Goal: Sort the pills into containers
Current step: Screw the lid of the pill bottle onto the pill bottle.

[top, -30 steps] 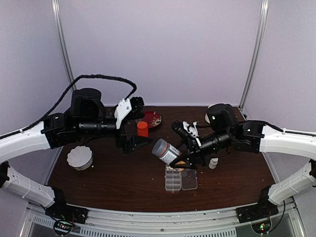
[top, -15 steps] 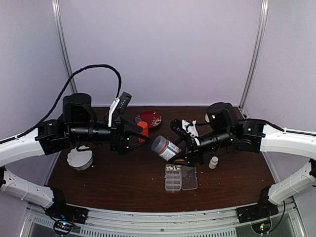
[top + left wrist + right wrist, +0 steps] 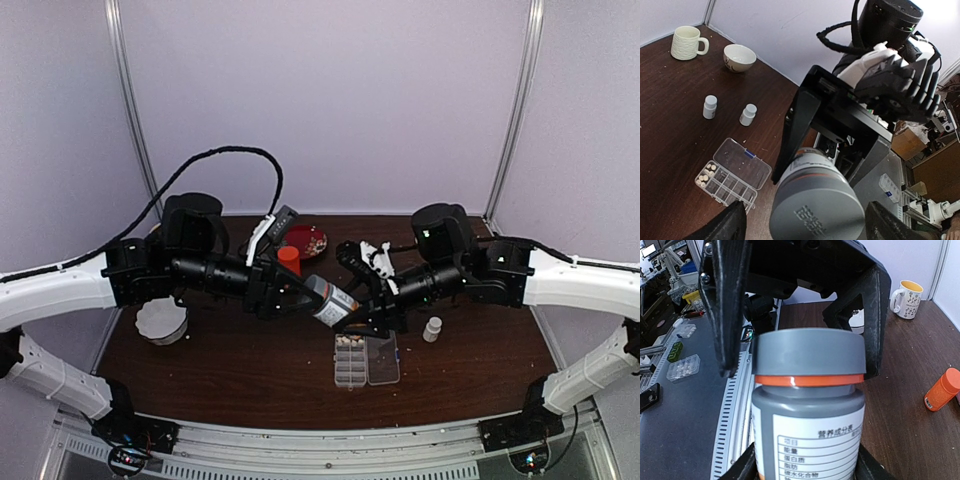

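Where left hand (image 3: pixel 810 224) hovered apart, it now straddles grey cap (image 3: pixel 807 357), open; right hand (image 3: pixel 805 470) grips bottle (image 3: pixel 807 430).

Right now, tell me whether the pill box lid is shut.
No, the clear lid lies flipped open, flat beside the compartments of the pill box.

The clear organiser box (image 3: pixel 351 372) is lying flat, with its hinged lid (image 3: pixel 383 362) lying open alongside the compartments (image 3: pixel 726 184). Cream pills (image 3: pixel 349 340) are sitting in the compartments at its far end.
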